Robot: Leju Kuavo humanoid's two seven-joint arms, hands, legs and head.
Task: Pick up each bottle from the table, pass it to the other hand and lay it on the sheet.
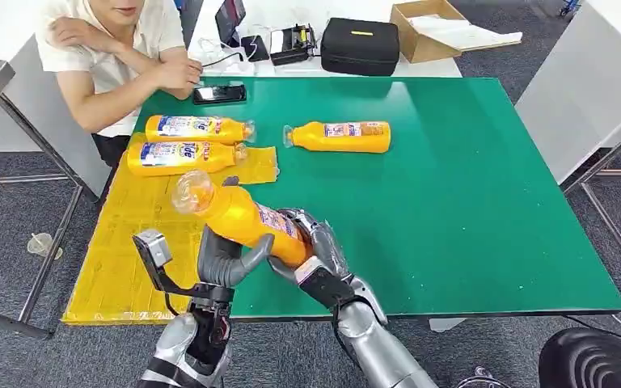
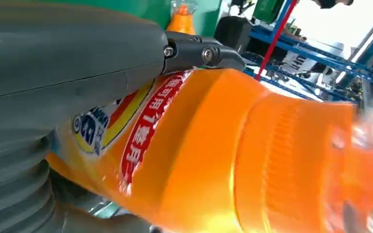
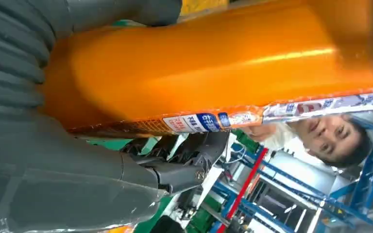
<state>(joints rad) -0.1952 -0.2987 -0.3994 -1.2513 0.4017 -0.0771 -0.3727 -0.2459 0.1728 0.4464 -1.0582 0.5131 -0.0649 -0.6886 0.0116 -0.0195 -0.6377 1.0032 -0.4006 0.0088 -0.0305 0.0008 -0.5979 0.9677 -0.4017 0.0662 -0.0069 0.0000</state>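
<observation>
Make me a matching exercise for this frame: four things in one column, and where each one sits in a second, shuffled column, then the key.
Things:
1. held bottle
2. lone bottle
3. phone
4. black case

Places:
A. on the white table beyond the green one
B. lying on the bare green table, clear of the sheet
C. between the left hand and right hand, above the table
D. at the green table's far edge, by the person's hand

Pairs: 1-C, 2-B, 3-D, 4-A
</observation>
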